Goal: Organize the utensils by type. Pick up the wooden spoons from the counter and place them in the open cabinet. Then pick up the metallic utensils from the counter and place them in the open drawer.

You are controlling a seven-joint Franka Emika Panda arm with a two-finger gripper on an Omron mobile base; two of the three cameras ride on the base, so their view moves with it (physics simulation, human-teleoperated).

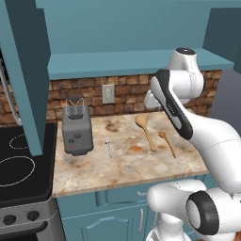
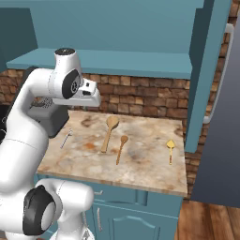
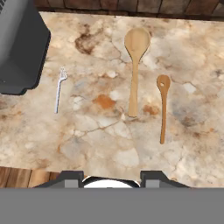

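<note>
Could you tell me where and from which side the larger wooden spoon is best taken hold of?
Probably mid-handle of the larger wooden spoon, from straight above: it lies flat on the counter, its handle straight and slim, with bare stone on both sides.

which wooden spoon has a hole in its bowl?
The smaller wooden spoon, farther from the toaster. The larger wooden spoon beside it has a solid bowl.

Below me on the counter, the larger wooden spoon lies between the smaller wooden spoon and a silver fork, beside the toaster.
</note>
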